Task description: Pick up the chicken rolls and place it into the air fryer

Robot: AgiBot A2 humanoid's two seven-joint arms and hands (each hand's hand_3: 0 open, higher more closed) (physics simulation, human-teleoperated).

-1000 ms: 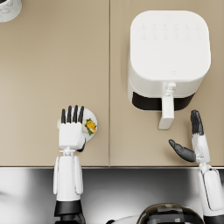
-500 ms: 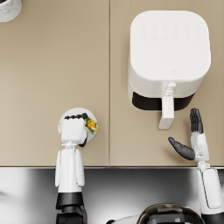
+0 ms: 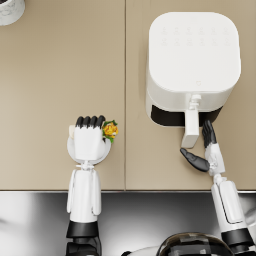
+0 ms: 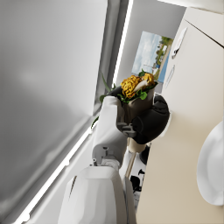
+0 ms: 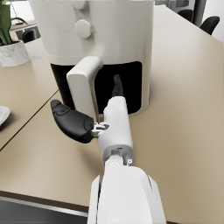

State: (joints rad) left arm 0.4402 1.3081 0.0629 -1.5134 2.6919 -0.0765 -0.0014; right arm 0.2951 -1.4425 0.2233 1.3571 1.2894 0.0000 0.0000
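The chicken roll [image 3: 110, 130], golden with green leaves, sits in my left hand [image 3: 89, 136], which grips it just above the white plate [image 3: 74, 151] near the table's front edge. In the left wrist view the roll [image 4: 136, 85] sticks out of the curled fingers of that hand [image 4: 146, 119], and the plate [image 4: 212, 168] lies off to the side. The white air fryer [image 3: 192, 62] stands at the back right, its handle [image 3: 190, 128] pointing toward me with a dark opening behind it. My right hand [image 3: 204, 151] is open beside the handle [image 5: 84, 83], holding nothing.
A marble plant pot [image 3: 10, 10] stands in the far left corner, also seen as the pot [image 5: 13, 53] in the right wrist view. A seam [image 3: 125, 75] runs down the beige table. The table's front edge [image 3: 150, 190] lies just behind both wrists.
My left hand's fingers, spread over the plate a second ago, have curled around the chicken roll and moved it slightly away from me. The right hand has moved left, closer to the air fryer's handle.
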